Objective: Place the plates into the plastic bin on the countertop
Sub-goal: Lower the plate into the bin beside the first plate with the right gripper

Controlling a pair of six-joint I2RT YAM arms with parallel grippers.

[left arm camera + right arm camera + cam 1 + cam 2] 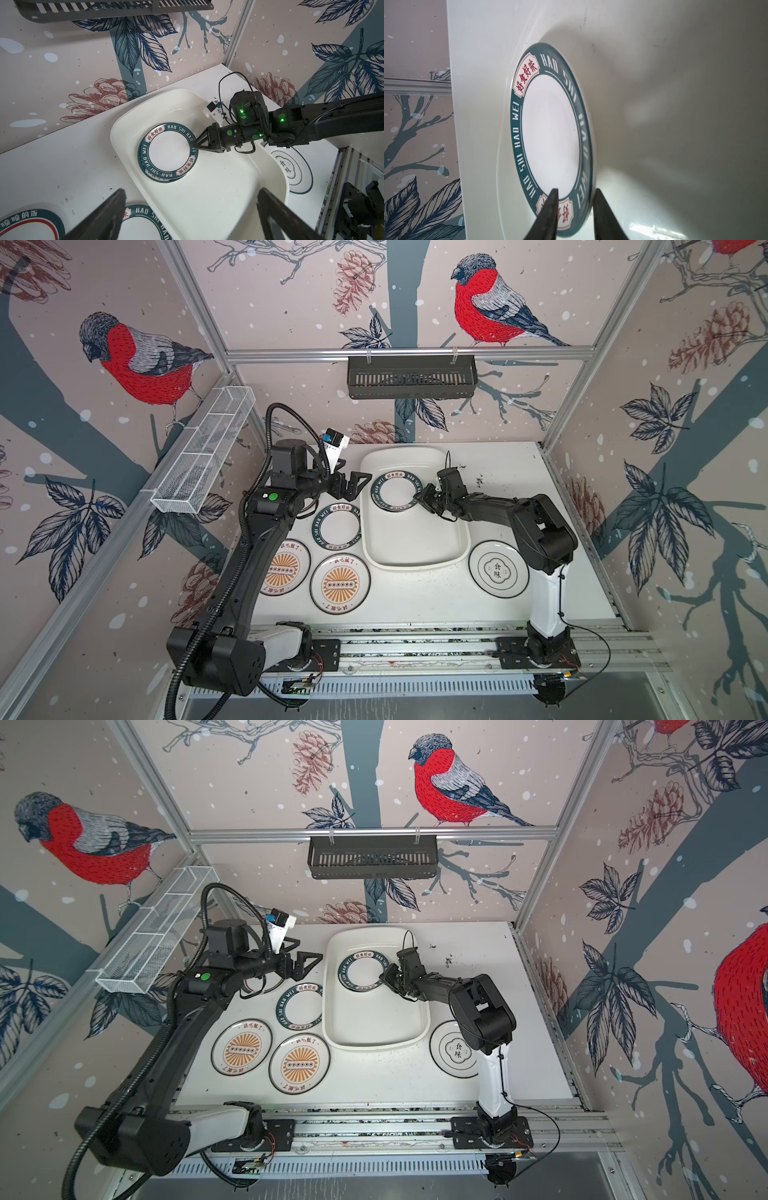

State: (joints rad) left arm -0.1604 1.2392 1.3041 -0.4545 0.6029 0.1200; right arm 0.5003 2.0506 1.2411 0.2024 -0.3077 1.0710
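The white plastic bin (415,568) (374,1046) lies on the speckled countertop (415,597). A white plate with a dark lettered rim band (397,492) (169,151) (550,128) rests in the bin's far part. My right gripper (420,498) (195,144) (575,190) straddles that plate's rim, jaws slightly apart, with a sliver of gap at the rim. Left of the bin lie another lettered plate (336,526) and two sunburst plates (286,568) (340,583). An emblem plate (496,569) lies to its right. My left gripper (355,472) (191,190) hangs wide open and empty by the bin's left rim.
A further plate (257,986) (29,224) lies partly under the left arm. A black slotted basket (411,377) hangs on the back wall and a white wire-mesh basket (203,452) on the left frame rail. Aluminium rails (415,647) run along the front edge.
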